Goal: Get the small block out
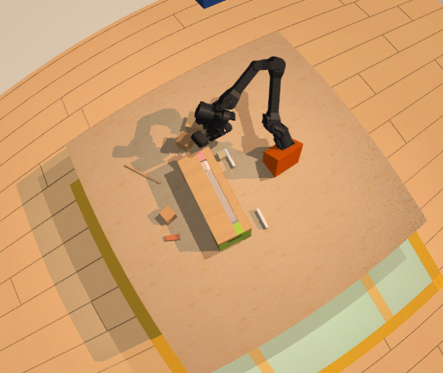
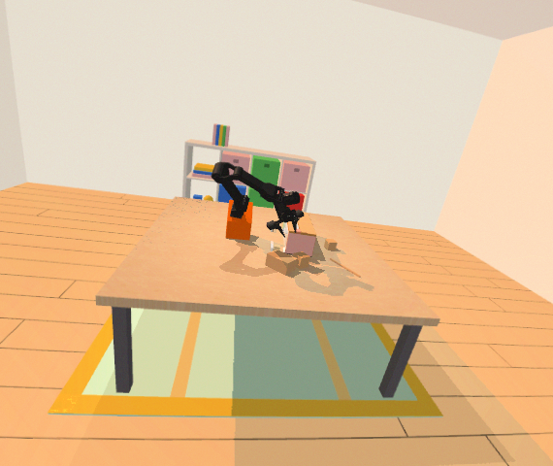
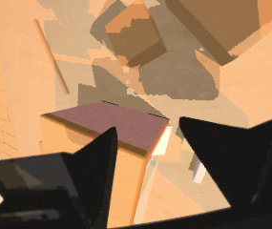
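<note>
Jaws (image 1: 214,138) (image 2: 289,233) part-open, empty, poised above the long wooden box's (image 1: 197,188) (image 2: 300,244) (image 3: 126,176) pink end, facing the counter's (image 1: 314,249) (image 2: 191,285) (image 3: 21,62) near edge (exterior view), presumably to reach the small pale block, apparently still shelved there, identification uncertain.

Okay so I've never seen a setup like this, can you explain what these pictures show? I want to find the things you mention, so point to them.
A black jointed robot arm stands on an orange base (image 1: 282,161) (image 2: 238,226) on a table (image 1: 314,241) (image 2: 177,281). One picture looks down from above, one across the table from its edge, and one from the arm's wrist. On the table are a long box (image 1: 201,193) (image 2: 300,244) (image 3: 121,181), some wooden blocks, a thin stick (image 1: 142,174) (image 2: 344,267) (image 3: 52,57) and two white bars. The gripper (image 1: 215,134) (image 2: 289,233) (image 3: 148,126) is partly open, holding nothing.
</note>
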`<action>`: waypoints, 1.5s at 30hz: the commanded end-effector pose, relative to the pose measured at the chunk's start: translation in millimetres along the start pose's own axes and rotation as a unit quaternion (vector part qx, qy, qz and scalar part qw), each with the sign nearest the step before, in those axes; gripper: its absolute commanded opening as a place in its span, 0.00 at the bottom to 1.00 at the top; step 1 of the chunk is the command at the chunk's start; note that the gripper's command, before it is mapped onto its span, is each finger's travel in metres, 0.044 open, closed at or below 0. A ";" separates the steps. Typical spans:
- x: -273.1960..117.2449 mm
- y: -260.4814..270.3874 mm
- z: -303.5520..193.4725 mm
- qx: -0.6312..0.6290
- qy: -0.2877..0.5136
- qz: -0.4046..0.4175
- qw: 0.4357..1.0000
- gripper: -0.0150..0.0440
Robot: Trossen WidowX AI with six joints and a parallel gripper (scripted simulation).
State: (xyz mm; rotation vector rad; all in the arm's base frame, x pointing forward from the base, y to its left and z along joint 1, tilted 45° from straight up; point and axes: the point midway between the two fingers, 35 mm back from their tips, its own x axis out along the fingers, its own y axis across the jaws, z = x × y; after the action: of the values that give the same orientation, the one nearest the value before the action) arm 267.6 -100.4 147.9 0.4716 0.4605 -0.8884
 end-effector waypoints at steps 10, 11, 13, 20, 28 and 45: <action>20.1 -27.2 -33.4 0.602 -0.001 -0.022 0.798 0.74; 20.6 -28.2 -34.7 0.621 -0.001 -0.023 0.783 0.74; 21.6 -30.1 -37.4 0.658 -0.003 -0.025 0.753 0.74; 24.8 -36.8 -46.6 0.773 -0.009 -0.031 0.633 0.74; 25.2 -37.7 -47.9 0.800 -0.011 -0.032 0.599 0.74; 27.5 -38.5 -48.4 0.800 -0.010 -0.032 0.599 0.74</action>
State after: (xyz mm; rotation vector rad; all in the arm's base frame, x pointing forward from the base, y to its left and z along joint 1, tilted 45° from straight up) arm 242.7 -110.3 90.9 2.1000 -0.5455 -1.1934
